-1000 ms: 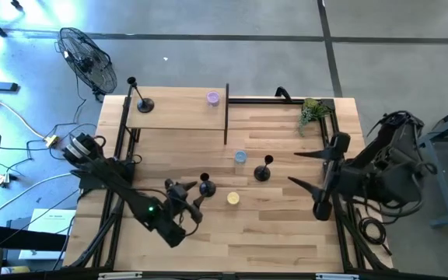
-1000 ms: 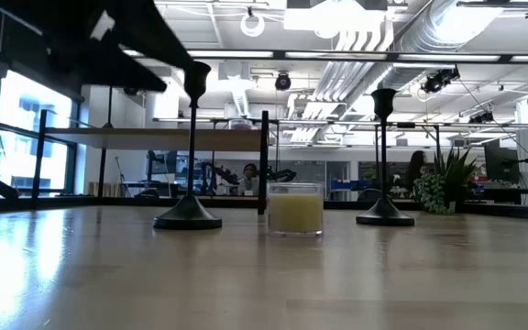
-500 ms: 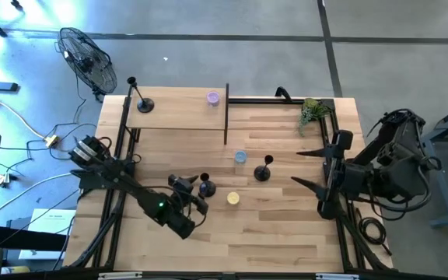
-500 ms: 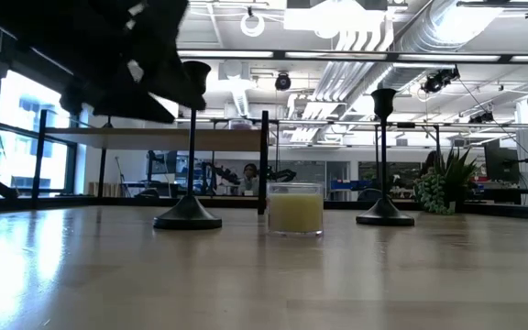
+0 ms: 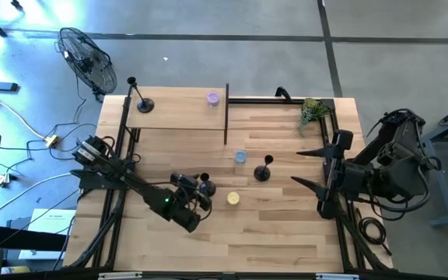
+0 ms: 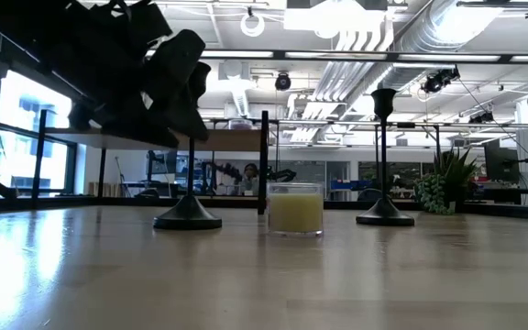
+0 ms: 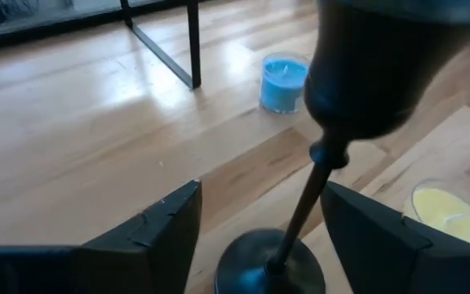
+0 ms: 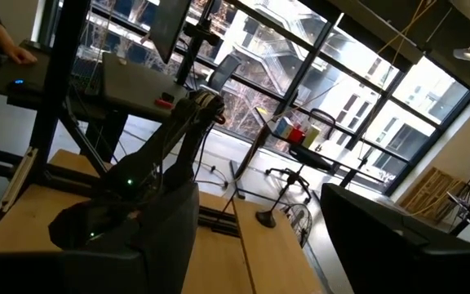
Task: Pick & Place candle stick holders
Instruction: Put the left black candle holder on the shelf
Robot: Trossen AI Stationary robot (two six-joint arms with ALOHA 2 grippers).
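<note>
Left claw (image 7: 255, 224) now forward around the near candle stick holder (image 7: 333, 155), stem between its released fingers.

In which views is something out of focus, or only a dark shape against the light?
Left wrist view: the candle stick holder's cup is so near that it blurs, while the blue candle stays sharp. Low view: the left pincer is only a dark silhouette against the bright ceiling lights.

Overhead and table-level views share the yellow candle (image 5: 232, 199); wrist cameras look forward.
</note>
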